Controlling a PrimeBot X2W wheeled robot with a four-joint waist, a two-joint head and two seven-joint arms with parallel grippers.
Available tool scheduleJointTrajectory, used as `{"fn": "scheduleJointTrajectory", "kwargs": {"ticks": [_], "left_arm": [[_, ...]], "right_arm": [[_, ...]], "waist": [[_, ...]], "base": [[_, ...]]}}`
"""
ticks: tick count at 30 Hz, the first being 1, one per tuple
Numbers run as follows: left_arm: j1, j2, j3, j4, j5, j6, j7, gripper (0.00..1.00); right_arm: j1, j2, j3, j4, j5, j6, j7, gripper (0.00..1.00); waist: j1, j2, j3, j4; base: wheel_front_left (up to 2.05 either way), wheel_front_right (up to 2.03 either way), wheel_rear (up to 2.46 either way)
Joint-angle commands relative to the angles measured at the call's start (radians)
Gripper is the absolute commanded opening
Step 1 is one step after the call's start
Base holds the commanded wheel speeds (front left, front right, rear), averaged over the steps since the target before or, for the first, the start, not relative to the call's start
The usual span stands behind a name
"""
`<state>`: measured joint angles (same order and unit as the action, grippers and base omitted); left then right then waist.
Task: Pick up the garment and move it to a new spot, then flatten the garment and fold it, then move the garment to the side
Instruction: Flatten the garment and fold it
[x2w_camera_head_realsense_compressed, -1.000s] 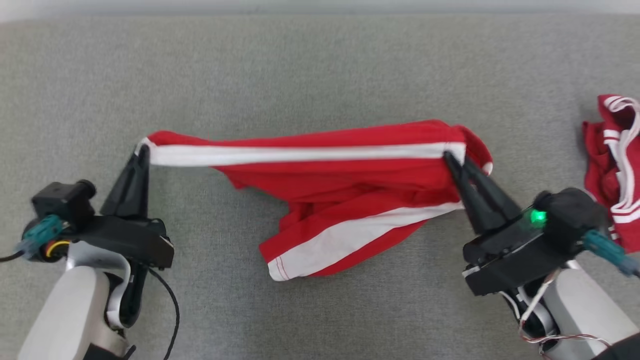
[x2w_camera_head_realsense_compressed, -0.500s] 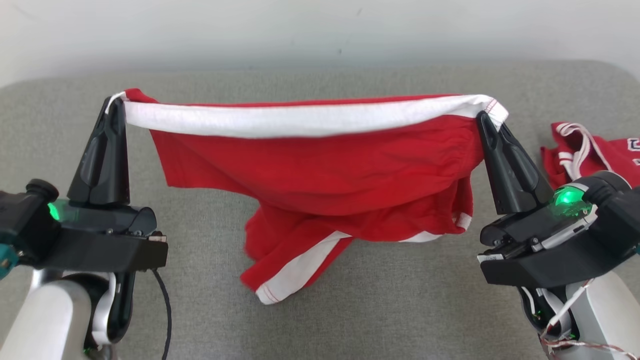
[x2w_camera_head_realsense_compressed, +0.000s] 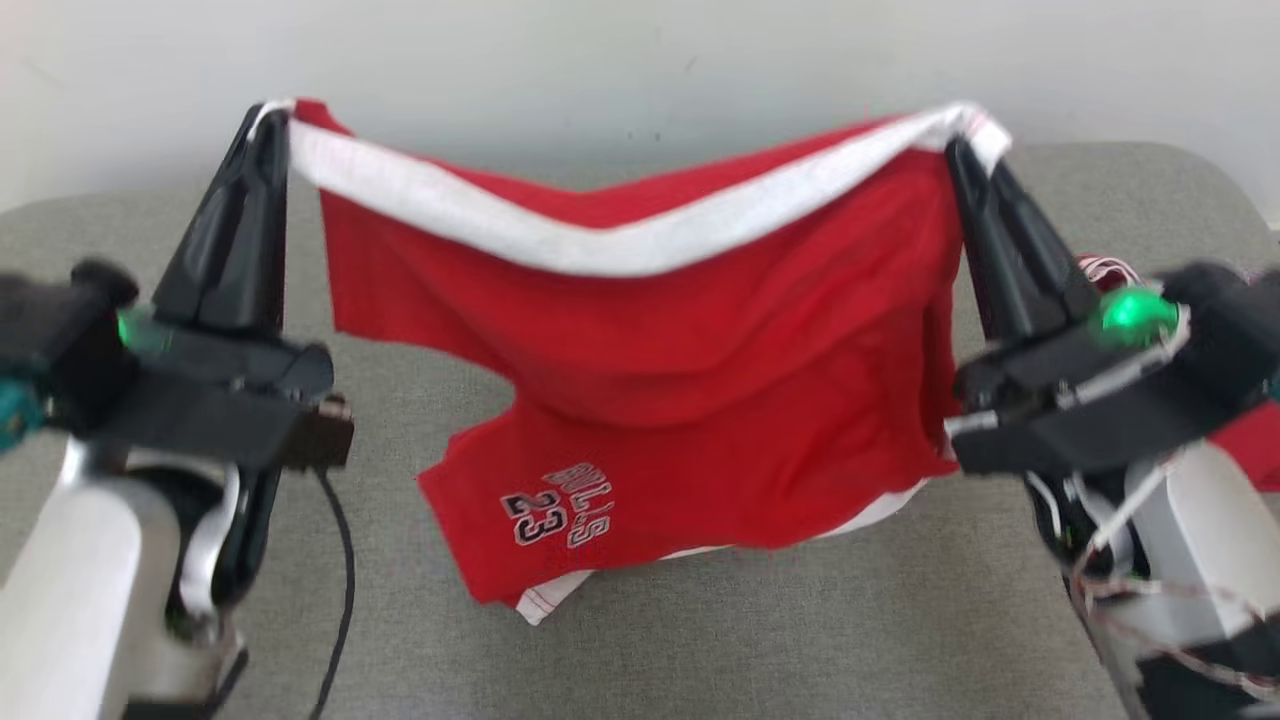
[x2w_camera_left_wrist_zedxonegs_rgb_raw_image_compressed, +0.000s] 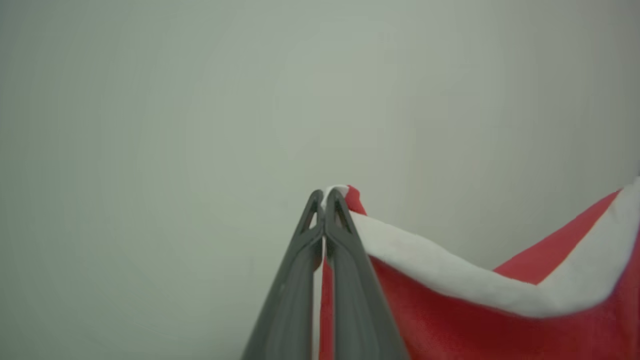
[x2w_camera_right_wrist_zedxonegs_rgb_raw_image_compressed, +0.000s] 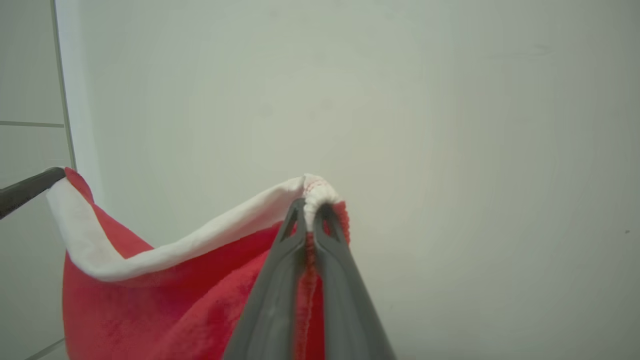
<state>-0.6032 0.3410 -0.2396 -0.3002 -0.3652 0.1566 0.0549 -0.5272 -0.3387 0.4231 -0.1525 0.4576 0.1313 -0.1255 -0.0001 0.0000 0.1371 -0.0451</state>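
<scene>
Red shorts (x2w_camera_head_realsense_compressed: 660, 390) with a white waistband and white side stripes hang between my two grippers, sagging in the middle. A "BULLS 23" print shows on the lower left leg, whose hem touches the grey surface (x2w_camera_head_realsense_compressed: 700, 640). My left gripper (x2w_camera_head_realsense_compressed: 268, 112) is shut on the waistband's left end, fingers pointing up. At the waistband's right end, my right gripper (x2w_camera_head_realsense_compressed: 955, 148) is shut on the cloth. In the left wrist view the shut gripper (x2w_camera_left_wrist_zedxonegs_rgb_raw_image_compressed: 324, 196) pinches the shorts (x2w_camera_left_wrist_zedxonegs_rgb_raw_image_compressed: 475, 310) at the white band. The right gripper (x2w_camera_right_wrist_zedxonegs_rgb_raw_image_compressed: 310, 206) clamps the bunched waistband of the shorts (x2w_camera_right_wrist_zedxonegs_rgb_raw_image_compressed: 165, 300).
A second red and white garment (x2w_camera_head_realsense_compressed: 1110, 272) lies on the grey surface behind my right gripper, mostly hidden by it. A pale wall (x2w_camera_head_realsense_compressed: 640, 60) rises just behind the surface. A black cable (x2w_camera_head_realsense_compressed: 340, 560) hangs from my left wrist.
Both grippers have lifted the shorts higher and come a little closer together, so the waistband now sags. The legs have unfurled, showing the printed leg. The camera has tilted up.
</scene>
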Motion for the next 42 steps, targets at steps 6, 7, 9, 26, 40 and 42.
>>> {"fn": "scheduleJointTrajectory", "kwargs": {"ticks": [6, 7, 9, 26, 40, 42], "left_arm": [[-0.233, -0.026, -0.030, 0.243, -0.034, -0.076, 0.021, 0.00], [-0.282, -0.033, -0.033, 0.300, -0.038, -0.087, 0.019, 0.00], [-0.381, -0.053, -0.036, 0.407, -0.040, -0.100, 0.014, 0.00], [-0.963, -0.191, -0.066, 1.136, 0.018, -0.158, -0.258, 0.00], [-0.765, -0.258, -0.097, 1.327, -0.020, -0.218, -0.317, 0.00], [-0.698, -0.248, -0.081, 1.270, -0.023, -0.214, -0.319, 0.00]], "right_arm": [[-0.234, -0.019, 0.054, 0.199, 0.043, -0.001, -0.043, 0.00], [-0.283, -0.016, 0.068, 0.242, 0.060, -0.001, -0.055, 0.00], [-0.385, -0.019, 0.097, 0.332, 0.066, -0.001, -0.074, 0.00], [-0.878, 0.131, 0.045, 0.873, 0.056, -0.001, -0.140, 0.00], [-0.651, 0.089, 0.184, 0.815, 0.177, -0.001, -0.140, 0.00], [-0.569, 0.074, 0.188, 0.747, 0.202, -0.001, -0.140, 0.00]], "waist": [[0.0001, 0.0000, 0.061, -0.002], [0.0001, 0.0000, 0.073, -0.003], [0.0001, 0.0000, 0.099, -0.005], [0.0001, 0.0000, 0.200, 0.019], [0.0001, 0.0000, 0.291, 0.045], [0.0001, 0.0000, 0.284, 0.042]], "base": [[0.00, 0.00, 0.00], [0.00, 0.00, 0.00], [0.00, 0.00, 0.00], [0.00, 0.00, 0.00], [0.00, 0.00, 0.00], [0.00, 0.00, 0.00]]}}
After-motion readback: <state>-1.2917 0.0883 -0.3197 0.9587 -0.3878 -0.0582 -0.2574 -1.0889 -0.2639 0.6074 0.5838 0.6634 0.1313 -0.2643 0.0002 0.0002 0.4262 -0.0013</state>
